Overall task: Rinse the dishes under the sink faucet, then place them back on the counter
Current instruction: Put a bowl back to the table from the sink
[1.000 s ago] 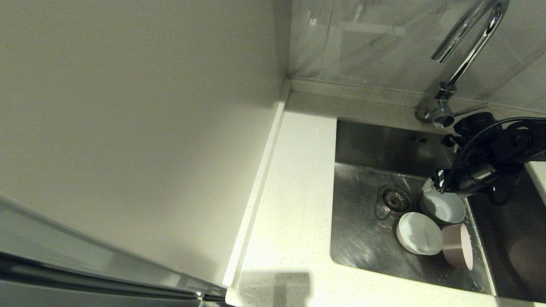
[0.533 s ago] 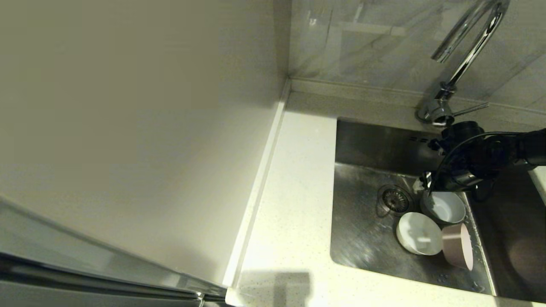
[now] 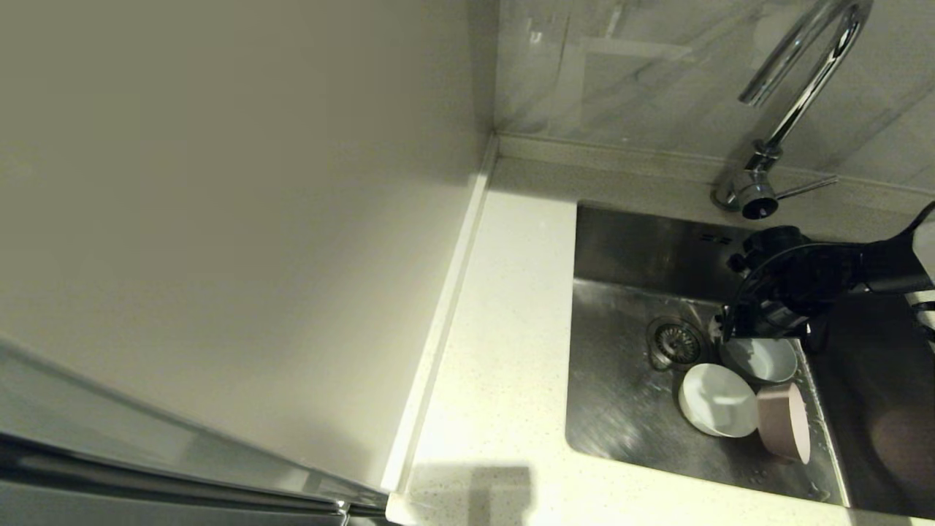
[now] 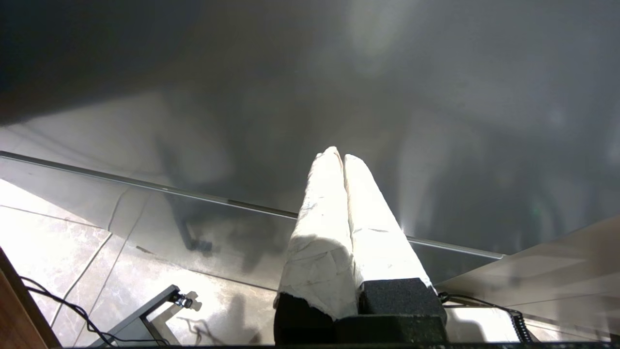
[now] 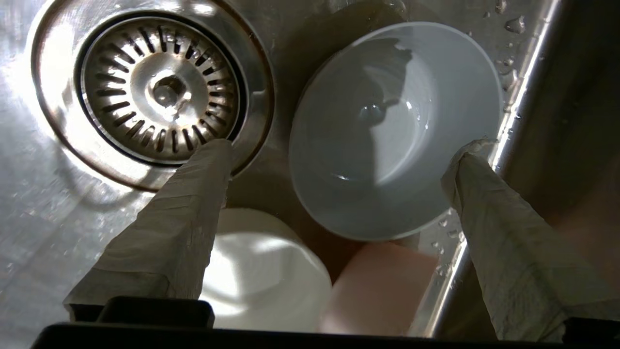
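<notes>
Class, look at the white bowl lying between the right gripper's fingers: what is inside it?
The white bowl holds only a few water droplets, otherwise empty. The open right gripper straddles it above the sink. Whatever is beneath the bowl is covered.

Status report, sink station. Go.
Right tool open, low over white bowl beside drain strainer. Left tool shut, parked away. Second white bowl and pink bowl crowd alongside.
</notes>
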